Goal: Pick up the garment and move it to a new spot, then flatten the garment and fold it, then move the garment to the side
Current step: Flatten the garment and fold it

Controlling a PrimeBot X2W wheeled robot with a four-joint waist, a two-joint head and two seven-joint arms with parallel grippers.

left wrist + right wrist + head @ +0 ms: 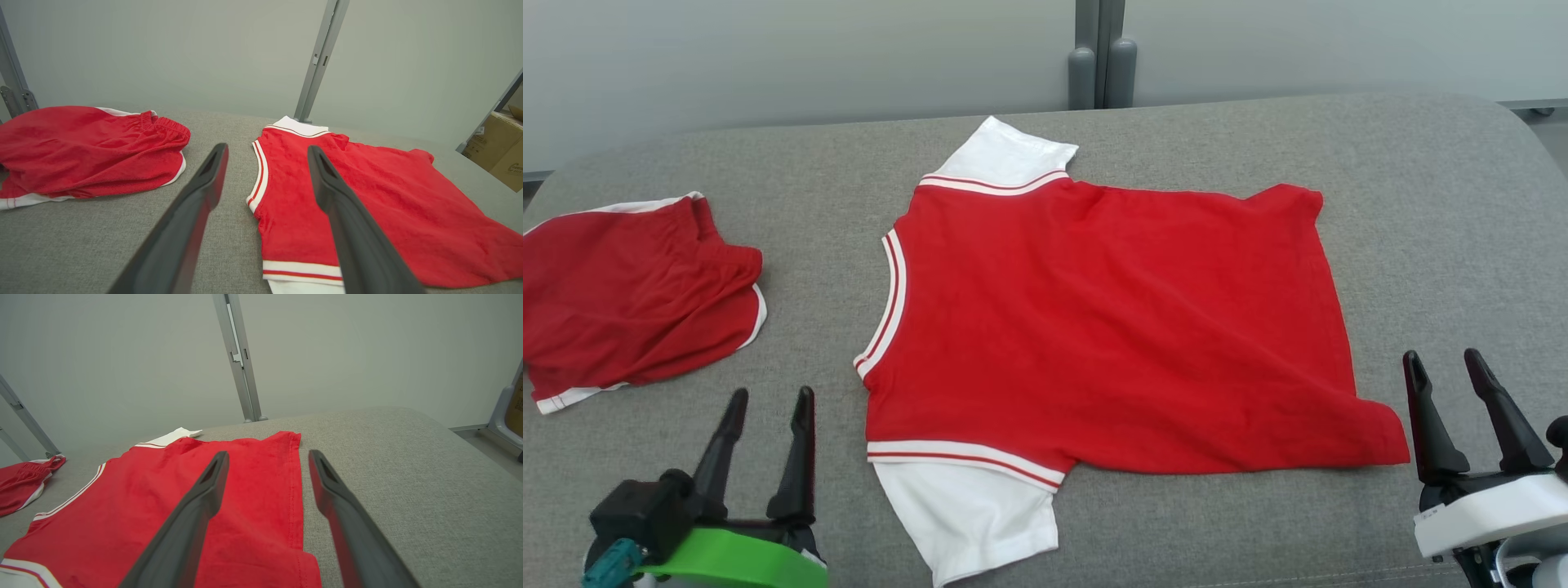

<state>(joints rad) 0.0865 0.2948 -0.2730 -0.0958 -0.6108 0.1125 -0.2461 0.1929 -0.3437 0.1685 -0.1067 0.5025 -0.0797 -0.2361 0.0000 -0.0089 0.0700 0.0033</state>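
Overhead, the red shirt (1111, 327) lies flat on the grey cushion (1421, 163), neckline to the left, hem to the right. The left gripper (772, 396) sits just left of the near white sleeve, fingers spread and empty. The right gripper (1443, 359) stands just past the hem's near corner, also spread and empty. Red shorts (629, 302) lie crumpled far left.

From the left wrist, the neckline shows between the parted fingers.

From the right wrist, the hem runs between the fingers, with bare cushion to its right.
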